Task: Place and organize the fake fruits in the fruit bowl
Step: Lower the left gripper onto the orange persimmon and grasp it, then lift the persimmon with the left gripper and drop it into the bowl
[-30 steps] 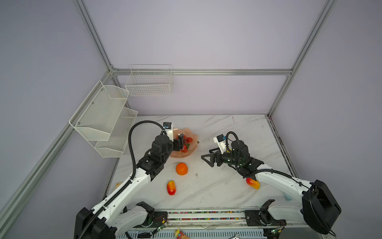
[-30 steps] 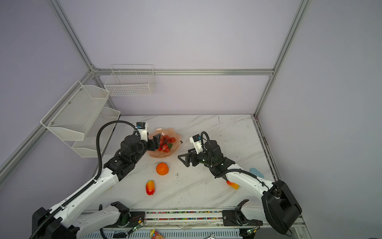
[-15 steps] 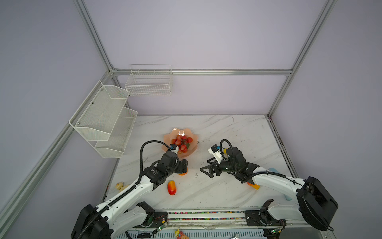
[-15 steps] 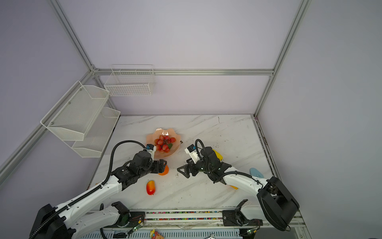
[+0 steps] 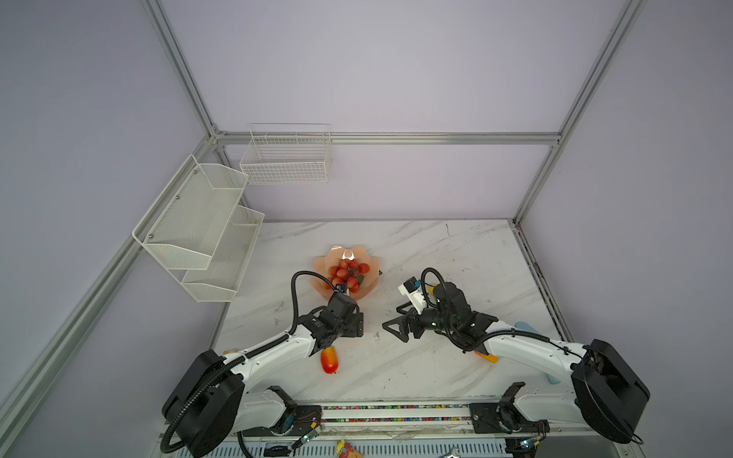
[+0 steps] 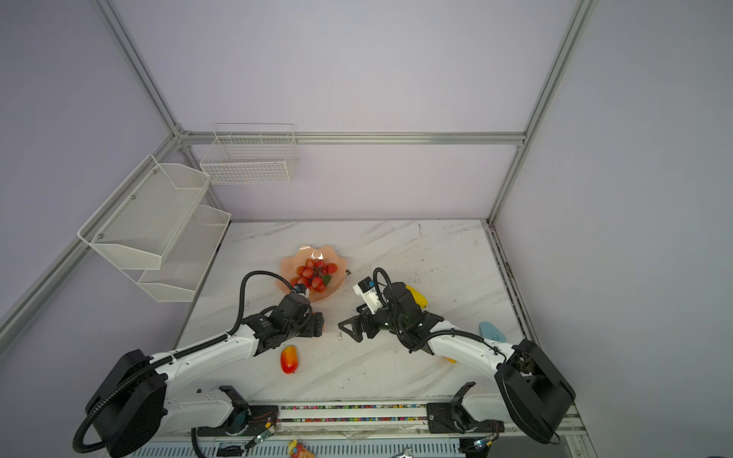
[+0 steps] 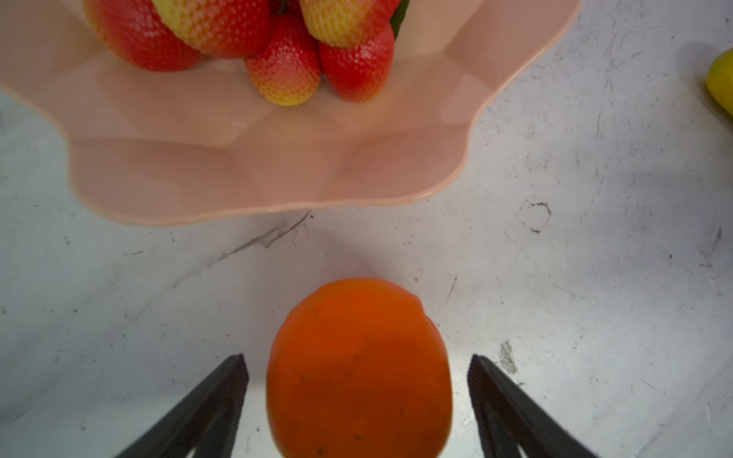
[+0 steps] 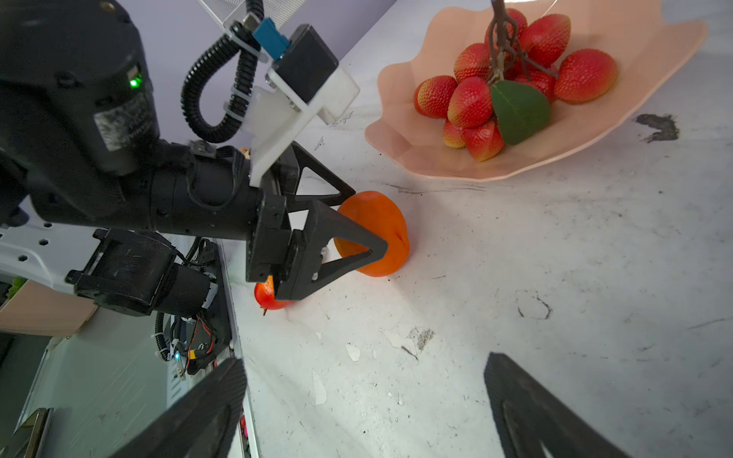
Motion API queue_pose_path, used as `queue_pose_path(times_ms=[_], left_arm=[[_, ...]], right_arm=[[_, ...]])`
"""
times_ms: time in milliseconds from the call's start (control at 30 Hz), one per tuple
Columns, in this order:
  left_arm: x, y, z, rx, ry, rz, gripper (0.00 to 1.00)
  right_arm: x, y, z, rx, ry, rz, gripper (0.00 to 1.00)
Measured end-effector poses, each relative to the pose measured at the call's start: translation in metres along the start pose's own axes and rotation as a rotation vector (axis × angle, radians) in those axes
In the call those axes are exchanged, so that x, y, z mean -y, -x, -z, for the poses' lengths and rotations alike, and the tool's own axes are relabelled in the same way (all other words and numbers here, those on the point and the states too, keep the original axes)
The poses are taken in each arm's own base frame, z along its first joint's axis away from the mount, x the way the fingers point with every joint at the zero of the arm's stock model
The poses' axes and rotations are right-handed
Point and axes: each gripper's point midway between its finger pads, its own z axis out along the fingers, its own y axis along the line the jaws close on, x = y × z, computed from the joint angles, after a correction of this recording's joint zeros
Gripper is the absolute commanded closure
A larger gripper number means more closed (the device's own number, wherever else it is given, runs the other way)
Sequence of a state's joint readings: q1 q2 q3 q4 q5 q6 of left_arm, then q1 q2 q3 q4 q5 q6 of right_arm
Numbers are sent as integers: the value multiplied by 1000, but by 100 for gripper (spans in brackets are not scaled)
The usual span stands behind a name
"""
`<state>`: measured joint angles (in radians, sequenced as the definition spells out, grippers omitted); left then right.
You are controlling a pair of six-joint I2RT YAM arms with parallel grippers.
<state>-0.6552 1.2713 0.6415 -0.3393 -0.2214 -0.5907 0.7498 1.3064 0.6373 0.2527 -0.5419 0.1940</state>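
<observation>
The glossy round orange plastic fruit (image 7: 359, 380) sits on the marble table (image 7: 595, 277) just short of the peach-pink scalloped bowl (image 7: 258, 174) — outside it, between the left gripper (image 8: 370, 220)'s parted jaws, gaps either side. An off-centre squeeze could squirt the slick ball against the bowl's rim; dropped in, it may jostle the bumpy red fruit bunch (image 8: 511, 79) inside. The right gripper (image 8: 365, 359), beside the bowl, is spread and empty.

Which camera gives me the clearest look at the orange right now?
Left wrist: the orange fills the foreground between the fingers of the open left gripper, unobstructed. Right wrist shows it partly behind that gripper. In both top views the gripper hides nearly all of it.
</observation>
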Motion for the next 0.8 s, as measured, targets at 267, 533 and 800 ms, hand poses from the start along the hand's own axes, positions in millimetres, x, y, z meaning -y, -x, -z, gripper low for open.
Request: queue_pose_path(times_ms=[267, 533, 800], left_arm=[[3, 1, -7, 2, -3, 1, 26], [10, -5, -2, -30, -53, -18, 43], [22, -2, 26, -55, -141, -57, 52]], right_arm=[[2, -7, -9, -24, 3, -13, 3], [-1, 0, -10, -17, 10, -1, 3], [-11, 16, -9, 5, 43, 25, 3]])
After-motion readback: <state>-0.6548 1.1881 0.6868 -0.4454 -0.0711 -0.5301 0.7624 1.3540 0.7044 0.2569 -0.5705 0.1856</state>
